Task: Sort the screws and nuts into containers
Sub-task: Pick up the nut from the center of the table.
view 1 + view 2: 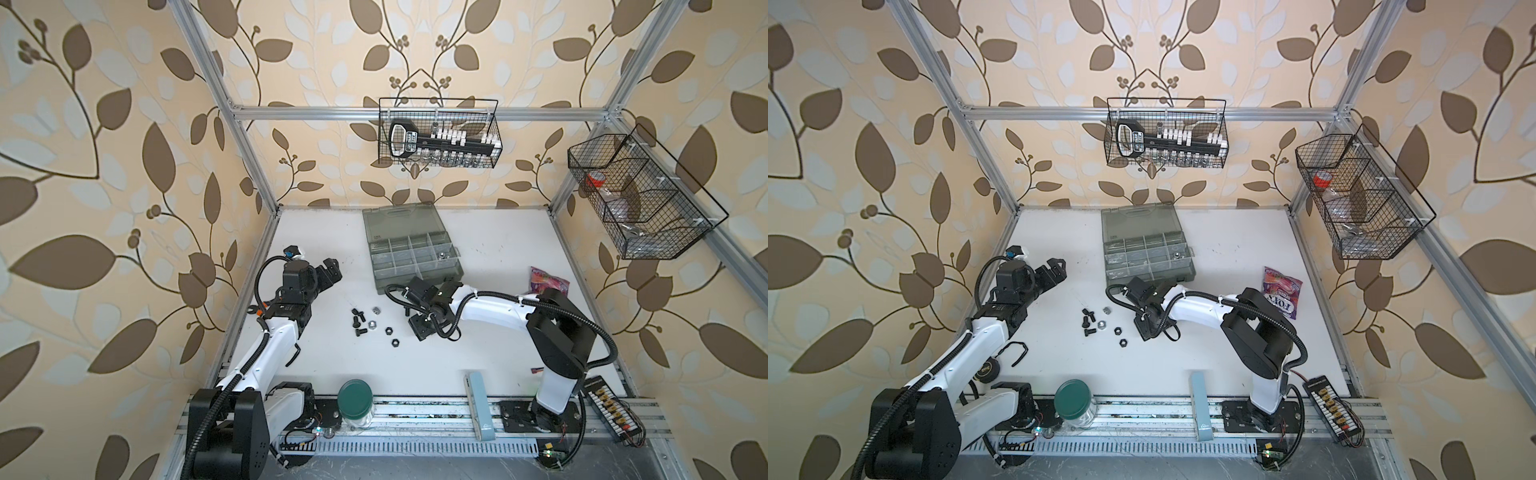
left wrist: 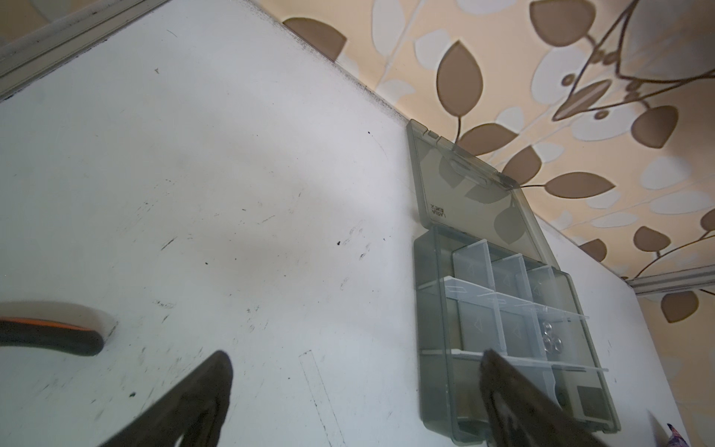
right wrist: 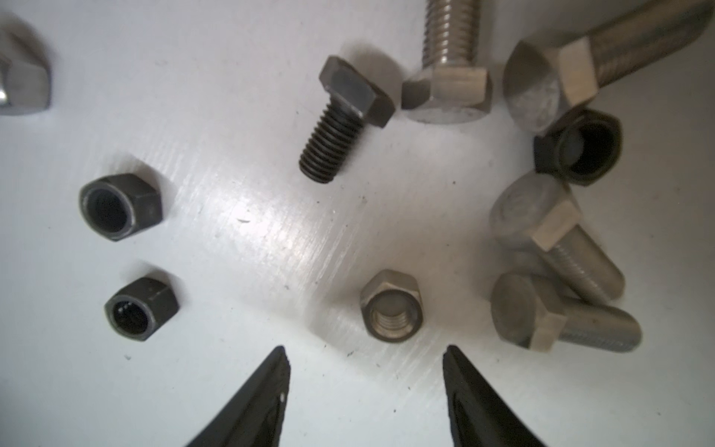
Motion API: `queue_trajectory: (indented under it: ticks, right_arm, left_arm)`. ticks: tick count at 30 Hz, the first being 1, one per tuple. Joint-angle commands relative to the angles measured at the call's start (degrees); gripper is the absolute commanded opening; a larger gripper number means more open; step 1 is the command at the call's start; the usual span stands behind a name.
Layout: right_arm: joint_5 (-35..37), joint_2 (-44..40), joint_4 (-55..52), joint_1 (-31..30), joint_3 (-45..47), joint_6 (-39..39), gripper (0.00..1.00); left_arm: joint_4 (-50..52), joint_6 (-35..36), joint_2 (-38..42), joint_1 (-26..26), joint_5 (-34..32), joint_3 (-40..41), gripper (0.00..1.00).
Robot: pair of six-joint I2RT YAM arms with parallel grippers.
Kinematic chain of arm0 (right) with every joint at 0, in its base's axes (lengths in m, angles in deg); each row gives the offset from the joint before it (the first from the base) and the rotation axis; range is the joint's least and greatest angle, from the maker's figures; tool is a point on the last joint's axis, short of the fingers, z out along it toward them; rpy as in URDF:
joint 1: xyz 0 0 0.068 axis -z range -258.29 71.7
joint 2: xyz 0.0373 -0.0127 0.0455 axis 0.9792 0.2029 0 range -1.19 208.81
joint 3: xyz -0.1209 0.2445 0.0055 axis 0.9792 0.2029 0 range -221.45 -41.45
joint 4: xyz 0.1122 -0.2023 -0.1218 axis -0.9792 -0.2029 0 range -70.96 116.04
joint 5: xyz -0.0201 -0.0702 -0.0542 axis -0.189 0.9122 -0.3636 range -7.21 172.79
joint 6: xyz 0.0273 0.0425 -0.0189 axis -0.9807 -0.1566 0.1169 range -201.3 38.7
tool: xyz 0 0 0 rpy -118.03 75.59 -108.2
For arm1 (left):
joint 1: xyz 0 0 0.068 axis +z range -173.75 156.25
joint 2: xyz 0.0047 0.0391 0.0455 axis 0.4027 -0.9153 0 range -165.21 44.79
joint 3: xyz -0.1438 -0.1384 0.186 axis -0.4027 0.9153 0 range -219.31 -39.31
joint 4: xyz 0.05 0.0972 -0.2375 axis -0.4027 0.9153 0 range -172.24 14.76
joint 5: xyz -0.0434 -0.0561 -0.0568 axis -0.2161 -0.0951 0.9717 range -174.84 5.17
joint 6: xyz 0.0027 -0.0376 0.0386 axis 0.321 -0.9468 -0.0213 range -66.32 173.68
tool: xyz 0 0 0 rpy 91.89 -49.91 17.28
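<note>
While the right gripper (image 3: 364, 350) hangs low over the white tabletop (image 3: 232, 387) with its black fingers parted and nothing between them, a small silver hexagonal nut (image 3: 390, 305) lies just beyond the gap (untouched). Around it lie black nuts (image 3: 122, 207), a short black bolt (image 3: 344, 120) and silver bolts (image 3: 557, 247). The left gripper (image 2: 354, 356) is spread wide and empty near the translucent grey plastic organizer case (image 2: 437, 321), where shiny nuts (image 2: 551, 336) sit in one compartment.

Black nuts (image 3: 145, 201), silver screws (image 3: 557, 240)
</note>
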Motion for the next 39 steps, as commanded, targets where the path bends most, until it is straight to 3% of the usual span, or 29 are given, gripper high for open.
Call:
queue_trajectory:
  ticks: [1,8,12,21,39]
  right_arm:
    - [1.42,1.51,0.01,0.09,-0.07,0.3,0.64]
    - [1.97,2.98,0.27,0.82,-1.07,1.05,0.6]
    - [1.79,4.05,0.53,1.3,-1.16,1.19,0.52]
    - [1.77,5.14,0.89,1.97,-1.32,1.45,0.48]
    - [1.68,5.23,-0.1,1.98,-1.66,1.72,0.26]
  left_arm:
    - [-1.18,-0.34,-0.01,0.51,-0.07,-1.13,0.99]
    - [-0.94,-0.16,0.38,0.53,-0.33,-1.12,0.99]
    - [-0.83,-0.06,0.55,0.53,-0.5,-1.07,0.99]
    - [-0.82,0.06,0.63,0.53,-0.61,-1.15,0.99]
    - [-0.74,0.12,0.3,0.51,-0.55,-1.81,0.99]
